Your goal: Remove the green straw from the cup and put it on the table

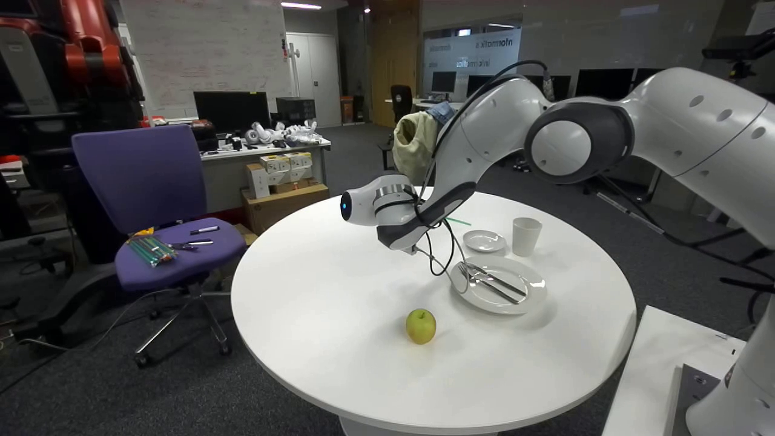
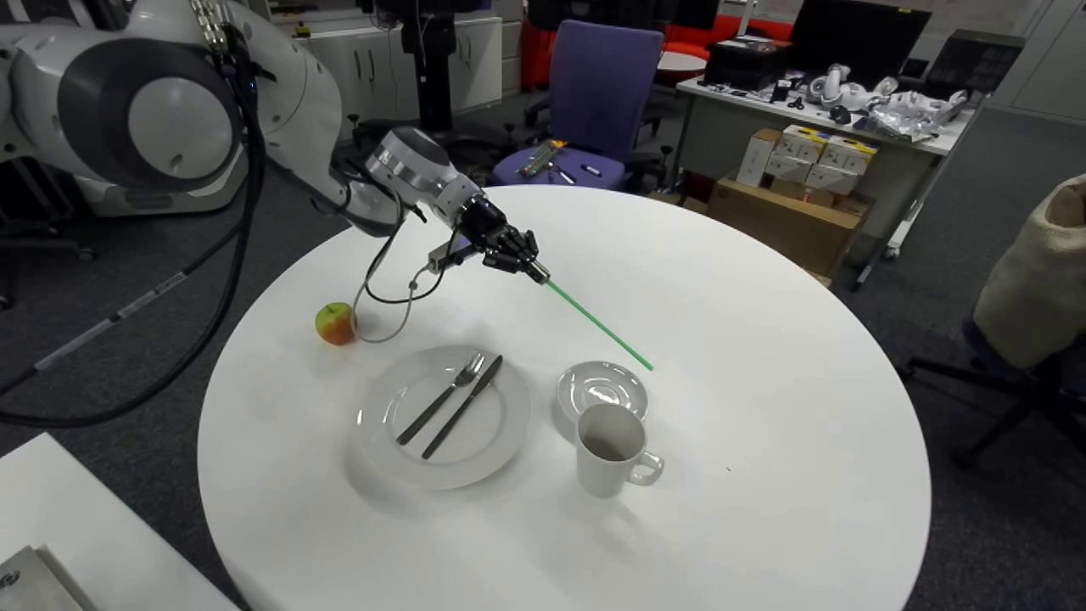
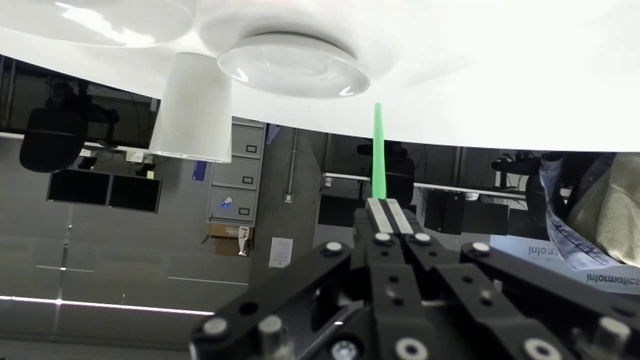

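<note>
claw: pinching green straw; cup: upright on table, straw outside

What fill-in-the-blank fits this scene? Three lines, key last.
The colour of the drinking straw in the gripper is ____.
Between dinner plate and saucer, only the ____ bears a fork and table knife.
Of saucer and apple, the ____ lies nearer the mug.
Missing words: green; dinner plate; saucer.
</note>
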`<state>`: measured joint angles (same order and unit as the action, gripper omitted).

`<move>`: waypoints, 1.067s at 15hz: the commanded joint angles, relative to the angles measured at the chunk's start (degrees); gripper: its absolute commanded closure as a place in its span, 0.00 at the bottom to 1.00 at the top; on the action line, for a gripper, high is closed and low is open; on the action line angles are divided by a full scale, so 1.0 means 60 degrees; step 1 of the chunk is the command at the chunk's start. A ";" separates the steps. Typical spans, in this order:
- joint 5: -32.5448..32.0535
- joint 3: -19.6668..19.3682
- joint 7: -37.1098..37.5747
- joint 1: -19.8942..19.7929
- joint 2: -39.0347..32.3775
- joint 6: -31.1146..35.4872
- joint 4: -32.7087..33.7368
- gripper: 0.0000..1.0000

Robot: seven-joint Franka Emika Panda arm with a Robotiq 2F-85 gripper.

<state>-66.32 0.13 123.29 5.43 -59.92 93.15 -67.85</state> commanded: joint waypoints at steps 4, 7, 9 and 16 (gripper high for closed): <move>0.0528 -0.0419 -0.0735 0.0103 -0.0408 0.0007 0.0703 1.00; 0.0545 -0.0554 -0.0807 0.0091 -0.0538 0.0000 0.0894 1.00; 0.0573 -0.0639 -0.0888 0.0073 -0.0650 -0.0013 0.1084 1.00; 0.0665 -0.0902 -0.1186 0.0043 -0.1111 -0.0115 0.1789 1.00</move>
<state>-64.16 -3.78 119.43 5.37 -64.68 93.17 -61.11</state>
